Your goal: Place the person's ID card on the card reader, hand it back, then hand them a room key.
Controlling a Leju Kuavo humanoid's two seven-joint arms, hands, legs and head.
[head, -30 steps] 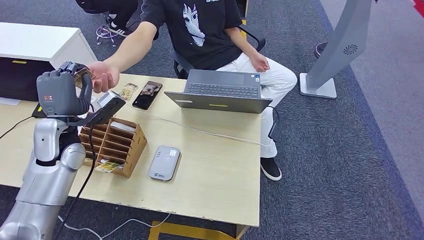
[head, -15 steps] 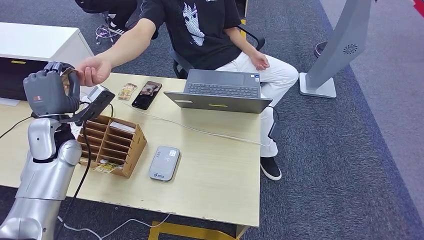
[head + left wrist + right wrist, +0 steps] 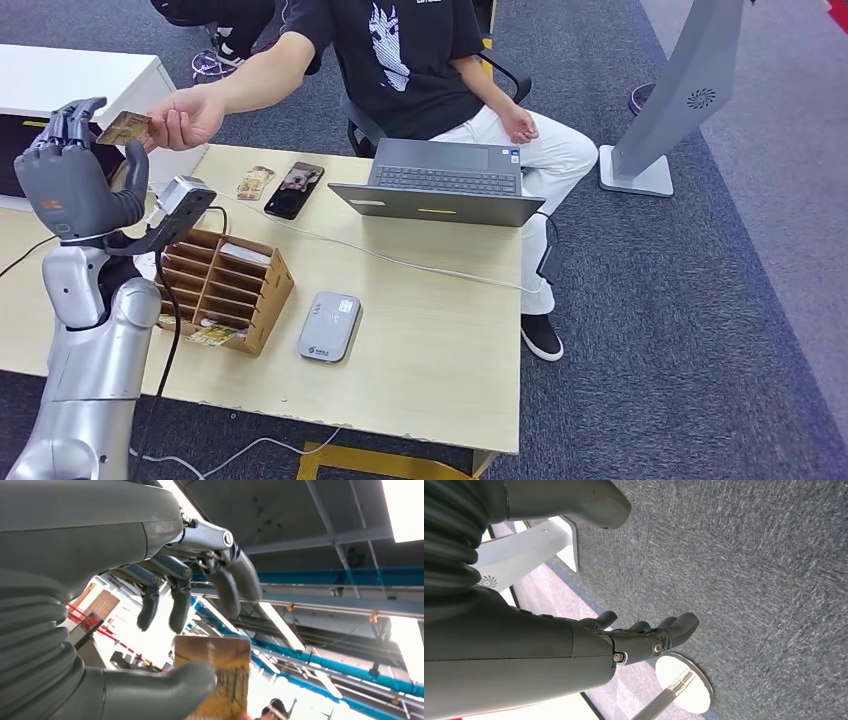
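My left hand point(image 3: 65, 165) is raised at the table's far left corner with its fingers spread. A gold-brown card point(image 3: 125, 128) sits just beyond its fingertips, pinched by the person's outstretched hand point(image 3: 185, 117). In the left wrist view the card point(image 3: 220, 680) stands behind the thumb point(image 3: 165, 687), and the darker fingers point(image 3: 227, 587) are held apart from it. The grey card reader point(image 3: 329, 326) lies on the table near the front. My right hand point(image 3: 624, 640) hangs over the carpet, fingers loosely extended and holding nothing.
A wooden slotted organizer point(image 3: 222, 290) with cards stands left of the reader. A phone point(image 3: 295, 188), a small card point(image 3: 256, 182) and an open laptop point(image 3: 445, 180) lie at the table's point(image 3: 440, 340) far side. A cable crosses the table. The person sits behind the laptop.
My left hand rose and moved left, and its fingers went from curled around the card to spread. The person's hand followed and now pinches the card.
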